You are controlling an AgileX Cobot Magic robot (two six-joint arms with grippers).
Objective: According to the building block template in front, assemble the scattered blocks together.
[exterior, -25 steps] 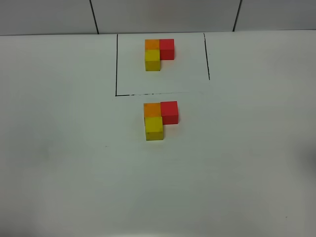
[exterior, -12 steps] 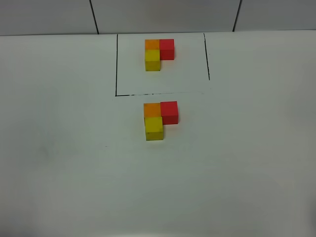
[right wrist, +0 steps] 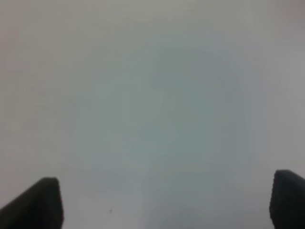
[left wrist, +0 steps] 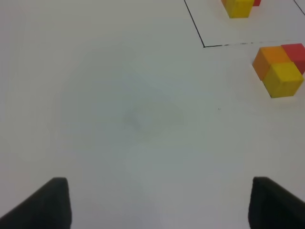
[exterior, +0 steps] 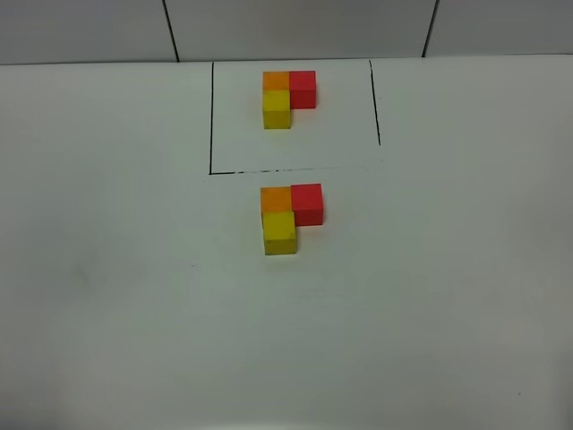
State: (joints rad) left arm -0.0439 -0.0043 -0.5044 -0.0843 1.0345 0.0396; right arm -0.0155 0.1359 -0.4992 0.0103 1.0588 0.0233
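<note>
Left gripper [left wrist: 157, 205]: mine, spread wide, nothing between its dark fingers [left wrist: 47, 202]; it hangs over bare table [left wrist: 119, 119], well apart from the cubes.
Right gripper [right wrist: 164, 202]: mine too, equally wide, holding nothing; its wrist view shows only blurred white surface between the two dark fingertips [right wrist: 38, 200].
Arms from above: neither of my grippers shows in the high view.
Template [exterior: 287, 97]: an L of three touching cubes at the far middle of the table, orange corner at the back, red to its right, yellow in front of the orange.
Frame [exterior: 211, 116]: a thin black line around the template, drawn along the left, near and right sides; the near line looks broken in places.
Orange cube [exterior: 276, 198]: just outside the frame's near line, on the side toward me, touching both neighbours.
Red cube [exterior: 307, 203]: touching the orange one's right face.
Yellow cube [exterior: 279, 232]: touching the orange one's near face.
Loose cubes together: they form the same L, turned the same way as the template, directly in front of it.
Left wrist view: the loose L sits at one edge, the frame's corner and the template's yellow cube [left wrist: 238, 7] beyond it.
</note>
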